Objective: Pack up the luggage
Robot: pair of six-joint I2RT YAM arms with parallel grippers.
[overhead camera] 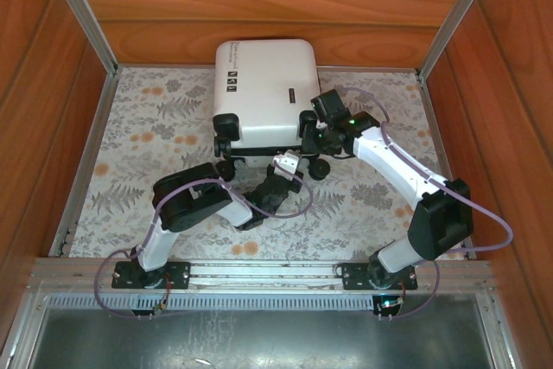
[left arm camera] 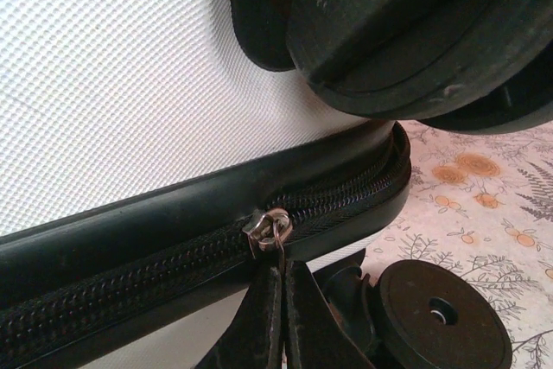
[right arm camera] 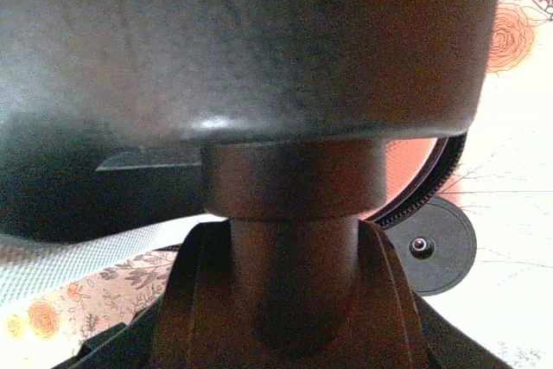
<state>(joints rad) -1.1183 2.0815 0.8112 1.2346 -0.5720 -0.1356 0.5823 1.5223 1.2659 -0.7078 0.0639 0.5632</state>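
Floral tabletop (overhead camera: 130, 170), white luggage (overhead camera: 263, 84).
Left gripper (left arm camera: 278, 270) pinches zipper pull (left arm camera: 270, 229), right gripper (right arm camera: 292, 239) clamps wheel stem (right arm camera: 294, 187); I risk the thin pull slipping.

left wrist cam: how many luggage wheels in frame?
2. Upper wheel at top right, above the zipper; lower wheel at bottom right, over the floral cloth. Others may be hidden.

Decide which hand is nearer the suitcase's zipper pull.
Left. The left hand pinches the zipper pull; the right hand grips a wheel stem farther to the right.
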